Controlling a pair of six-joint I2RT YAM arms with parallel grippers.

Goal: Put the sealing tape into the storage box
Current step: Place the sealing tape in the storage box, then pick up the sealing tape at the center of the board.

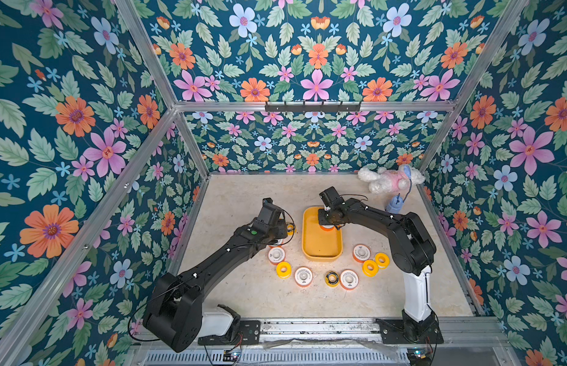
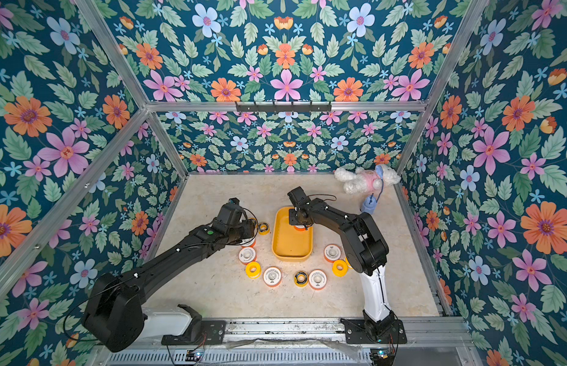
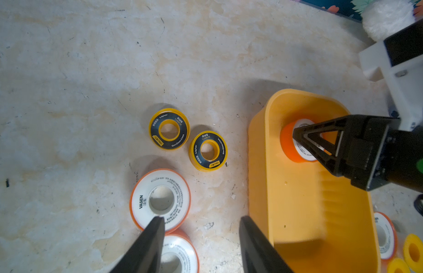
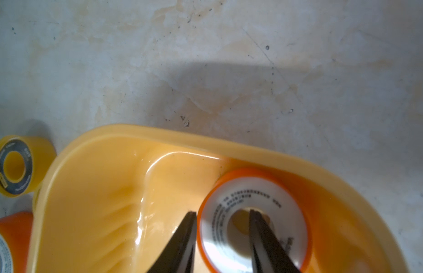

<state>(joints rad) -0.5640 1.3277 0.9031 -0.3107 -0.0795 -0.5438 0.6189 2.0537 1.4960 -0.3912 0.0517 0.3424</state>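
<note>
We see the right tool (image 4: 222, 211) lowered into the yellow storage box (image 4: 205, 139). Its two fingers stand apart around the ring of one white spool (image 4: 253, 196) with an orange rim. One finger is outside the rim, the other is inside the centre hole and does not press the inner wall, so this tool is open and clamps nothing. The spool lies flat on the floor of the box, in the half far from the arm bases and close to the wall. The left tool (image 3: 201, 218) hangs over the desk (image 3: 64, 94), just beside the box on the side of the left arm. It is partly open, with bare desk and parts of white spools between the fingers. One fingertip covers the edge of a second white spool (image 3: 160, 201), and we cannot tell if it touches. Near this one lie two black-faced spools (image 3: 169, 128), close together. More spools lie flat on the desk around the near end of the box, among them a plain yellow spool (image 1: 283, 270). A plush toy (image 1: 390, 179) and a small blue object (image 1: 394, 204) are at the far right corner.
</note>
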